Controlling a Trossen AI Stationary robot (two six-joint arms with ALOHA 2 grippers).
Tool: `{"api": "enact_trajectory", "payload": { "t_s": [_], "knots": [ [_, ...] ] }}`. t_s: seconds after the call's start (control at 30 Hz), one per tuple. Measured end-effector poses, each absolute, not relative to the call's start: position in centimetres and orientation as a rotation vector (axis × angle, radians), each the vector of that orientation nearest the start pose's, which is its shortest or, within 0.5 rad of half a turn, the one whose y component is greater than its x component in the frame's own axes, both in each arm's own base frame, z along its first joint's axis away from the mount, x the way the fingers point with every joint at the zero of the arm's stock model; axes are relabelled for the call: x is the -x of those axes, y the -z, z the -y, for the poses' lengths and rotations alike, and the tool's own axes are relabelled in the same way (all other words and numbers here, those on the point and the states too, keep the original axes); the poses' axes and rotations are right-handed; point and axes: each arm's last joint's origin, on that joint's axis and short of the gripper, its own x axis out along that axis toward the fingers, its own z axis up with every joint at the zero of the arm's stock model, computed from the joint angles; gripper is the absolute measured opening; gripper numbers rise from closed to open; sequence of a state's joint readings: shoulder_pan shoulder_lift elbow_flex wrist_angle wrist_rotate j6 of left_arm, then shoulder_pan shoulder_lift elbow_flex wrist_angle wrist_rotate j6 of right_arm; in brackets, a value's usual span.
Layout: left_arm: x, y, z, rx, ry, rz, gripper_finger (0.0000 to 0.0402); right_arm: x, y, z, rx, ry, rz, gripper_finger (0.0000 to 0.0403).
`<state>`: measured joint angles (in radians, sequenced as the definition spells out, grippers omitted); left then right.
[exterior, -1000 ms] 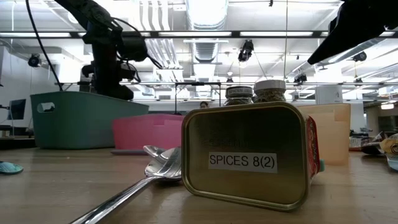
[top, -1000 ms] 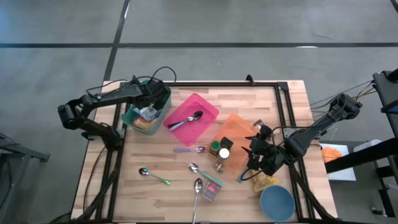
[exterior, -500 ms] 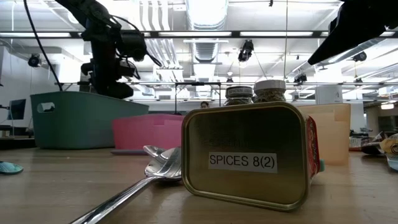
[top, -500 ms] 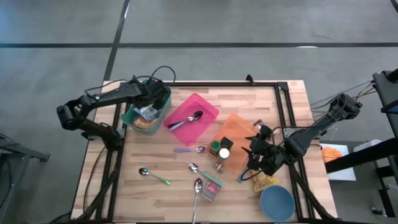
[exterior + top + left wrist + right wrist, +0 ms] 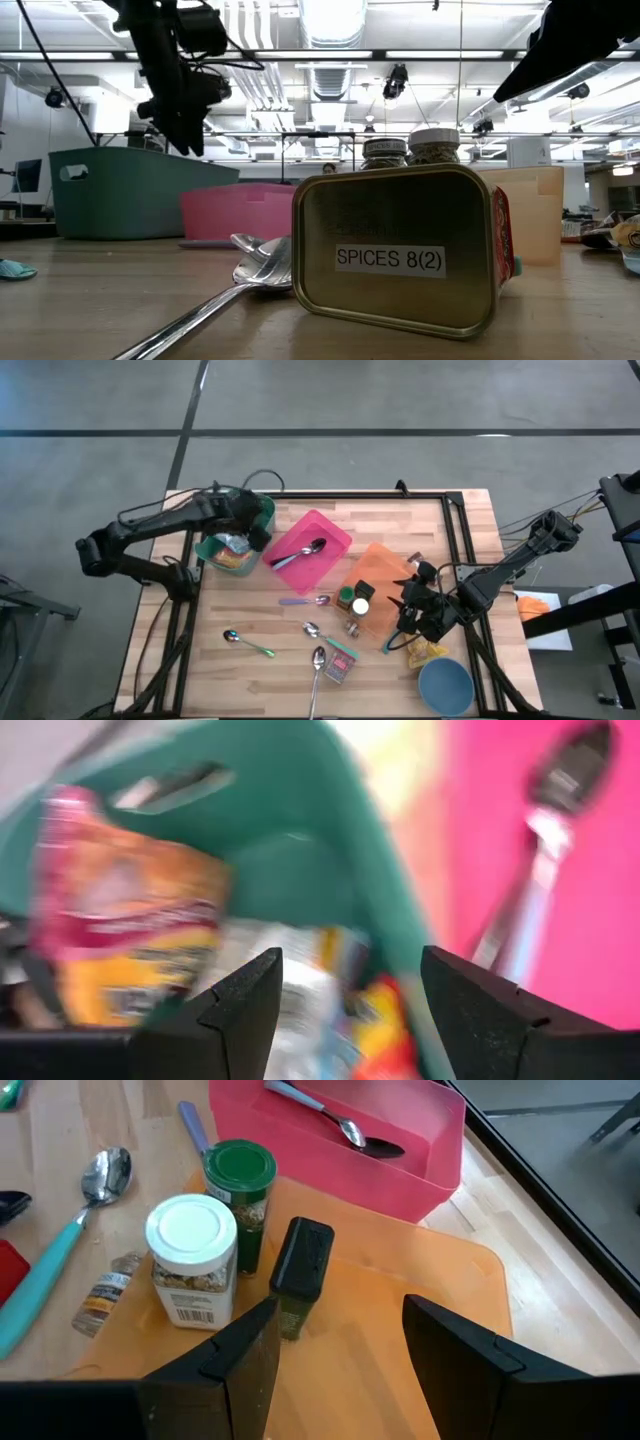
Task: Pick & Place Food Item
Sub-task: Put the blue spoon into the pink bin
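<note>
Both grippers empty — left gripper (image 5: 256, 525) spread above green bin (image 5: 215, 547).

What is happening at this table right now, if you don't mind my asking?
The left gripper hangs open and empty over the green bin at the table's far left corner, where snack packets lie inside. The right gripper waits open near the orange tray, which holds spice jars. A pink tray with a spoon in it sits between the two. More spoons, a spice tin and a blue bowl lie on the table.
</note>
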<state>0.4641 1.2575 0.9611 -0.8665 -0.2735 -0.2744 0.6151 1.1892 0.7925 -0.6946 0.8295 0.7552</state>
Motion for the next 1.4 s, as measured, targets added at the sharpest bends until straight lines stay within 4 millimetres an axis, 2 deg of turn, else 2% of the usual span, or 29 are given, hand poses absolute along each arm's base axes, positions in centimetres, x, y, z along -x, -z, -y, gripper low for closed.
{"api": "enact_trajectory", "payload": {
  "t_s": [0.23,0.4,0.57,0.63,0.7,0.8,0.87,1.07,1.27,1.4],
  "knots": [
    [-21.7,-25.0,-4.5,0.145,-0.487,-1.208,0.0239,-18.5,-23.2,-10.5,0.011,0.469,-0.674,0.0208],
    [-22.3,-25.3,0.7,0.036,-0.257,-1.201,0.0239,-18.6,-23.3,-10.5,-0.001,0.465,-0.662,0.0208],
    [-21.9,-25.6,4.9,0.079,-0.115,-1.191,0.0239,-18.9,-23.5,-10.8,-0.089,0.47,-0.616,0.0208],
    [-21.4,-25.4,6.0,0.188,-0.105,-1.228,0.0239,-19.0,-23.6,-10.8,-0.137,0.476,-0.594,0.0208],
    [-21.3,-25.3,6.6,0.381,-0.161,-1.259,0.0239,-19.2,-23.7,-11.0,-0.179,0.477,-0.57,0.0208],
    [-21.2,-25.1,6.7,0.664,-0.352,-1.259,0.0239,-19.5,-24.0,-11.2,-0.227,0.466,-0.53,0.0208],
    [-21.0,-24.7,6.8,0.791,-0.471,-1.246,0.0239,-19.8,-24.2,-11.4,-0.258,0.458,-0.497,0.0208],
    [-21.0,-23.5,7.1,0.945,-0.576,-1.199,0.0239,-20.4,-24.9,-11.8,-0.342,0.429,-0.418,0.0208],
    [-20.7,-22.4,8.0,0.998,-0.56,-1.197,0.0239,-20.5,-25.1,-11.9,-0.415,0.436,-0.393,0.0208],
    [-19.7,-20.9,8.8,1.139,-0.705,-1.194,0.0239,-20.5,-25.1,-11.9,-0.509,0.456,-0.373,0.0208]
  ]
}}
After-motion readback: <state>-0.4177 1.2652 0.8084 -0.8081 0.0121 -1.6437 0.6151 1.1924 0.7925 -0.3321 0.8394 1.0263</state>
